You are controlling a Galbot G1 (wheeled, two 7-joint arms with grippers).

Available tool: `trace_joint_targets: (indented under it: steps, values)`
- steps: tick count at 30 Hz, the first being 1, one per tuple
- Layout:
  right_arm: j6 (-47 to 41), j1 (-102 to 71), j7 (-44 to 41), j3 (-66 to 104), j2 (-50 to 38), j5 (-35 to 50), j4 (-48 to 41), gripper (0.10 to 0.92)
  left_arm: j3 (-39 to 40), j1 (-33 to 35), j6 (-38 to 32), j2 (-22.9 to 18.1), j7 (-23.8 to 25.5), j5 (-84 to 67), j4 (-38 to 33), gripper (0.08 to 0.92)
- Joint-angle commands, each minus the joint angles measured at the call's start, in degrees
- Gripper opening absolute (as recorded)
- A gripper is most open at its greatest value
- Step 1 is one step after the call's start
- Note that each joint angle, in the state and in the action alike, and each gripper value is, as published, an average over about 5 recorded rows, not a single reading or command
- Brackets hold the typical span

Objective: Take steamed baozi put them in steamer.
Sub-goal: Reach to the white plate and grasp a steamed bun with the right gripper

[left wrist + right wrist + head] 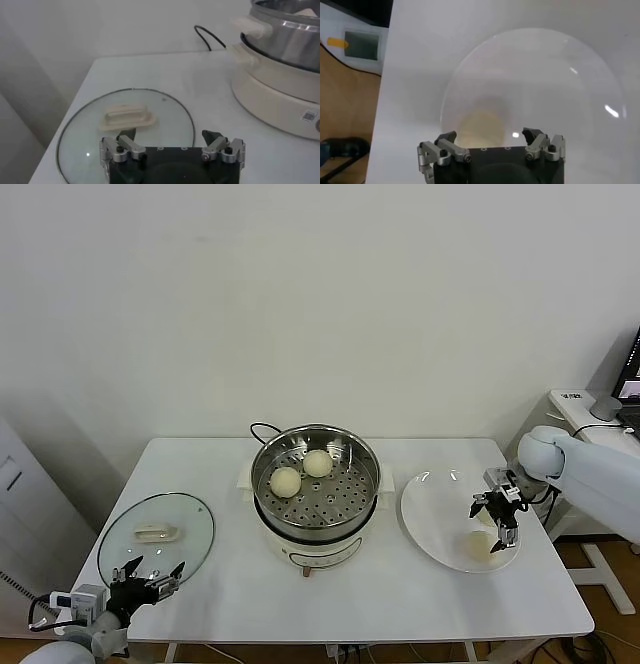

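The steel steamer (pixel 350 491) stands on its white pot base at the table's middle. Two cream baozi lie in it, one to the left (pixel 285 481) and one farther back (pixel 318 463). A third baozi (pixel 479 544) lies on the white plate (pixel 428 509) to the steamer's right; it shows blurred in the right wrist view (pixel 481 126). My right gripper (pixel 497 522) is open and hangs just above that baozi, its fingers either side of it, apart from it. My left gripper (pixel 147 576) is open and empty at the front left, by the glass lid. A fourth baozi lies on the plate, partly hidden by my right gripper.
The glass lid (pixel 157 530) with its white handle lies flat at the table's left; it shows in the left wrist view (pixel 126 125). A black cord (pixel 262 427) runs behind the steamer. The table's right edge is close beside the plate.
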Motion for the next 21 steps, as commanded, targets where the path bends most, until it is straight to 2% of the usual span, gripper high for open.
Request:
trace_joint_targets:
  steps: [1,6,9,21]
  values:
    - [0.8,-5.4,0.8,5.1,0.9,-2.7,-3.0,0.823,0.1,0.2,0.0,-0.1,0.0,0.1,-0.1,0.823]
    - [0.7,-6.1,-0.1,6.0,1.5,-3.4,-3.9,0.822,0.0,0.3,0.0,-0.1,0.0,0.2,-0.1,0.823]
    - [0.5,-6.4,-0.7,6.7,1.6,-3.6,-4.1,0.792,0.0,0.4,-0.1,-0.1,0.0,0.2,0.0,0.823]
    - [0.3,-5.8,-3.1,7.0,0.6,-3.9,-2.4,0.504,-0.3,0.6,0.0,-0.2,-0.1,0.2,-0.3,0.823]
